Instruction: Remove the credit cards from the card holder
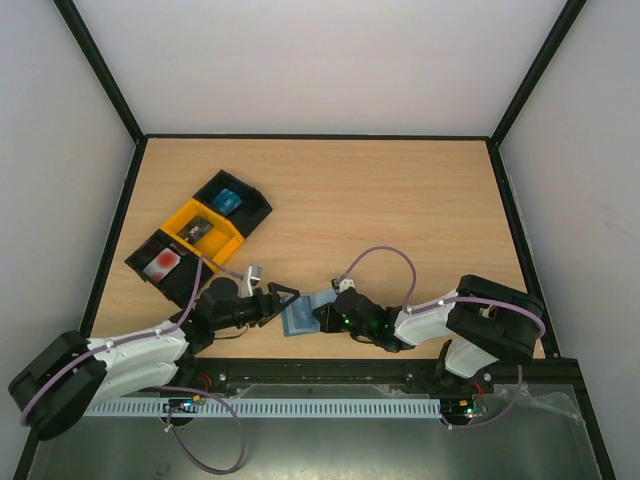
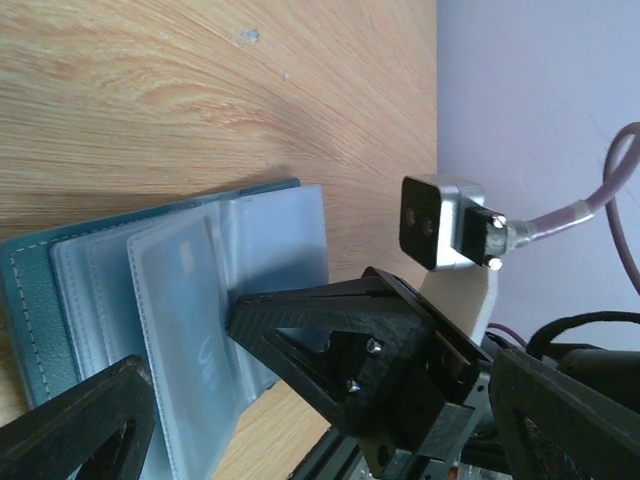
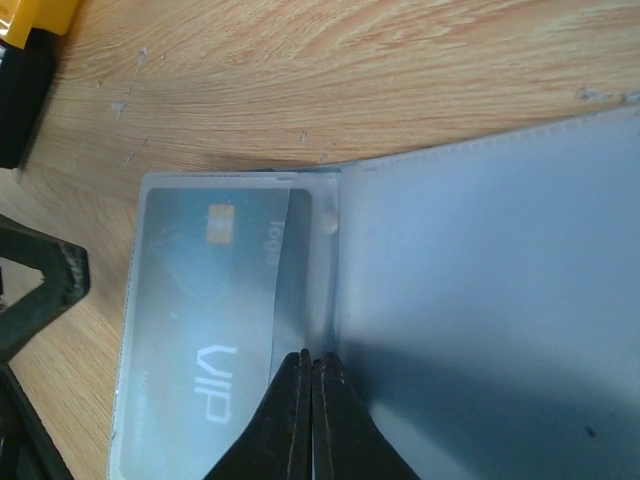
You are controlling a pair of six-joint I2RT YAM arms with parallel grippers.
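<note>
The card holder (image 1: 299, 319) lies open by the near edge of the table (image 1: 400, 200), between the two grippers. We judge it light and floppy, and its clear sleeves (image 2: 190, 330) slippery. The blue card (image 3: 205, 320) inside looks stiff, so it is best pinched by the edge at the sleeve's mouth while the holder is pinned.

The right gripper (image 3: 310, 372) has its jaws pressed together at the sleeves' fold; we cannot tell whether a leaf is caught. The left gripper (image 1: 283, 299) gapes wide, holding nothing.

Only the right wrist view clearly shows the card's VIP lettering (image 3: 215, 380). Only the top view shows all the trays (image 1: 232, 243) at far left.

White arms (image 1: 130, 352), black joints (image 1: 490, 325), lilac cables (image 1: 385, 250)
</note>
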